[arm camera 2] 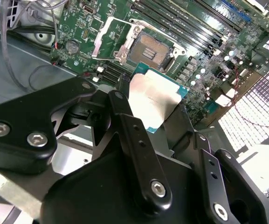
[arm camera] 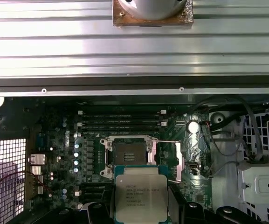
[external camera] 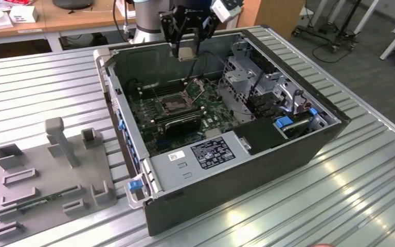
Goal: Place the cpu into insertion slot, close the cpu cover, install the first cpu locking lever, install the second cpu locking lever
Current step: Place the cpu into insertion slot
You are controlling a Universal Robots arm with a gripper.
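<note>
Ribbed metal tabletop (external camera: 39, 87) fills the exterior view, carrying an open computer case (external camera: 252, 170) lying on its side with a grey fixture (external camera: 53, 170) next to it. The tool (external camera: 185, 54) hangs over the case's far edge, clamped on the cpu (external camera: 185, 51). Well below the tool, on the green motherboard (external camera: 183, 110), sits the insertion slot (external camera: 172, 105), bare and dark. The cpu cover (external camera: 196, 88) stands tipped up beside it.

From the second wrist view, the tool's black fingers (arm camera 2: 125, 121) close on opposite edges of the cpu (arm camera 2: 155, 100), its dull metal top facing out. Beyond the tool's tip lies the insertion slot (arm camera 2: 153, 50), with the cpu cover (arm camera 2: 110, 35) swung clear.

From the first wrist view, the cpu (arm camera: 140, 198) sits just short of the insertion slot (arm camera: 129, 156), roughly square to it. The memory slots (arm camera: 120, 123) lie farther off.

My judgement is that the first step is in hand: the chip is carried, not seated. Placing it calls for a level descent, edges matched to the rim.
</note>
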